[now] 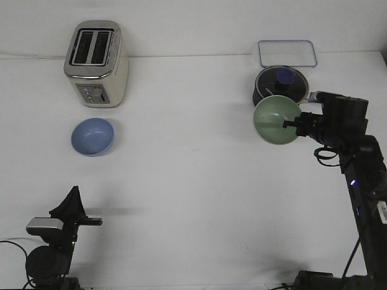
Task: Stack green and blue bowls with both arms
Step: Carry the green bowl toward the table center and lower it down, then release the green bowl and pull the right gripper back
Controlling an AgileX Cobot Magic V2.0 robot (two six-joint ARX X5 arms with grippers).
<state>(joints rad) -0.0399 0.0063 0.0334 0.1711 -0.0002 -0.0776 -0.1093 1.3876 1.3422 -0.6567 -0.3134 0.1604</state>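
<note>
The blue bowl (92,136) sits upright on the white table at the left, in front of the toaster. The green bowl (276,120) is off the table at the right, tipped so its inside faces the camera. My right gripper (294,124) is shut on its right rim and holds it in front of the dark saucepan. My left gripper (74,202) is low at the front left, well short of the blue bowl. Its fingers meet in a point and hold nothing.
A cream and silver toaster (97,63) stands at the back left. A dark saucepan with a blue-knobbed lid (280,84) stands right behind the held bowl. A clear blue-rimmed tray (287,52) lies at the back right.
</note>
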